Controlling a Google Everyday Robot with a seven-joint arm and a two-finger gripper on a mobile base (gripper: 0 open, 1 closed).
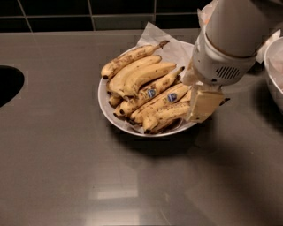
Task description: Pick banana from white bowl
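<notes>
The white bowl point(107, 111), lined with crinkled white paper, sits at the middle of the dark counter and holds several bananas. The long, nearly straight, brown-speckled banana point(132, 56) with no sticker lies along the far edge of the pile, its thin dark-tipped stem pointing right. Two bananas nearer the front carry blue stickers. My gripper point(202, 105) hangs below the large white wrist at the bowl's right rim, against the ends of the front bananas and well to the right of the speckled banana.
A second white bowl point(275, 76) is cut off at the right edge. A dark round sink opening point(6, 84) lies at the left edge. A black tiled wall point(88, 11) runs along the back.
</notes>
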